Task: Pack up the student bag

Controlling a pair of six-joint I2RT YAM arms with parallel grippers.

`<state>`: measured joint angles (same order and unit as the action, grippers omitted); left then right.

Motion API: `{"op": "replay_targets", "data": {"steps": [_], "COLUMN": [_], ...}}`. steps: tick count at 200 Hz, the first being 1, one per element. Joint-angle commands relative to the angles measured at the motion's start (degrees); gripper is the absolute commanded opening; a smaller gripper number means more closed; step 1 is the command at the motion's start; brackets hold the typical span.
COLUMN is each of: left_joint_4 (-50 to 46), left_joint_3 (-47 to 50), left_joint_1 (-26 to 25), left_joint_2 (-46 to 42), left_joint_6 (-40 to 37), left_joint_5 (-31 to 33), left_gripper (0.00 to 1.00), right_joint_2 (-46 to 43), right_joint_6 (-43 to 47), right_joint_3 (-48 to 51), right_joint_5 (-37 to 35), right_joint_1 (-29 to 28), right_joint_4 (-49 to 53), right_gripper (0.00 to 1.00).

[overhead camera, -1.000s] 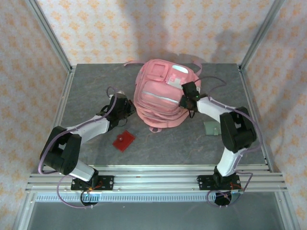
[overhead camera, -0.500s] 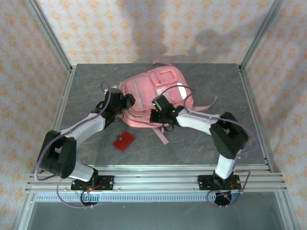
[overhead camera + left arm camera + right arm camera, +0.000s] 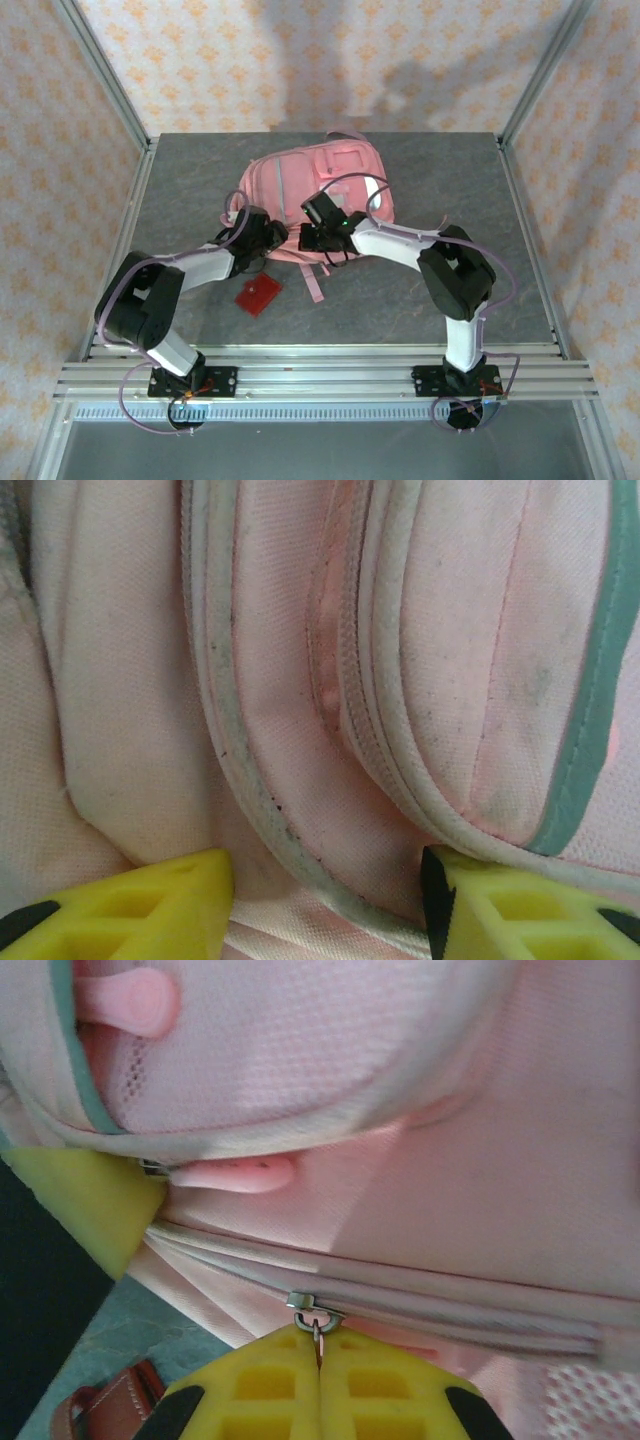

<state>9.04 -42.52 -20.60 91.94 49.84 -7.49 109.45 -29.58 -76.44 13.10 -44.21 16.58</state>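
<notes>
The grey table [image 3: 470, 180] is carrying the student bag [image 3: 300, 190], which is now lying flat near the middle of the back half; a second ago it was sitting further back and to the right with its front pockets facing the camera, and since then it has been swung round and dragged left and nearer to the arms; judging by this, the robot is turning the bag so its main zip is facing the grippers, and the packing itself is not yet begun.

Both arms are reaching inward and meeting at the near edge of the bag; the left gripper [image 3: 272, 237] is pressing against the bag's near left edge; a second ago it looked closed, and now its yellow fingers are standing apart, as the left wrist view shows, with folds of pink fabric and piping [image 3: 300, 680] lying ahead of them, nothing clamped.

The right gripper [image 3: 308, 240] is touching the bag's near edge just beside the left one; its fingers are pressed together [image 3: 318, 1355] and are pinching the small metal zip pull [image 3: 316, 1320], with the closed zip line running across the pink cloth directly above.

A red flat item [image 3: 258, 295] is lying on the table near the left arm, apart from the bag.
</notes>
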Motion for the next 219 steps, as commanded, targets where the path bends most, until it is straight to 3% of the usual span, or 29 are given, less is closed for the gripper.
{"op": "replay_targets", "data": {"steps": [1, 45, 71, 138, 169, 180, 219], "left_joint_4": [-3.24, -5.34, -2.96, -1.92, -2.53, -2.53, -1.83], "left_joint_3": [-3.34, -4.94, -4.36, -5.56, -5.20, -4.93, -4.13], "left_joint_1": [2.19, 3.81, 3.81, 2.79, 0.56, -0.07, -0.32], "left_joint_2": [3.08, 4.62, 3.22, 1.49, -2.22, -3.34, -3.93], "left_joint_6": [-1.13, -3.38, -4.84, -9.66, -10.46, -10.81, -11.57], "left_joint_5": [7.38, 8.15, 5.25, 1.99, 2.04, 1.91, 2.04], "left_gripper": [0.51, 0.47, 0.46, 0.47, 0.54, 0.55, 0.56], "right_joint_2": [0.34, -1.47, -5.15, -13.79, -17.37, -16.97, -9.85], "right_joint_6": [-3.85, -4.01, -2.41, -0.17, -1.88, -2.70, -8.05], "right_joint_3": [-2.38, 0.57, 4.53, 10.81, 9.56, 7.98, 1.69], "right_joint_5": [-5.58, -7.15, -2.04, 1.68, 4.05, 5.53, 9.90], "right_joint_1": [3.60, 6.32, 6.16, 4.04, 5.78, 6.85, 9.00], "right_joint_4": [9.12, 10.92, 5.19, 1.11, -1.91, -2.26, -1.95], "right_gripper": [0.00, 0.00, 0.00, 0.00, 0.43, 0.47, 0.47]}}
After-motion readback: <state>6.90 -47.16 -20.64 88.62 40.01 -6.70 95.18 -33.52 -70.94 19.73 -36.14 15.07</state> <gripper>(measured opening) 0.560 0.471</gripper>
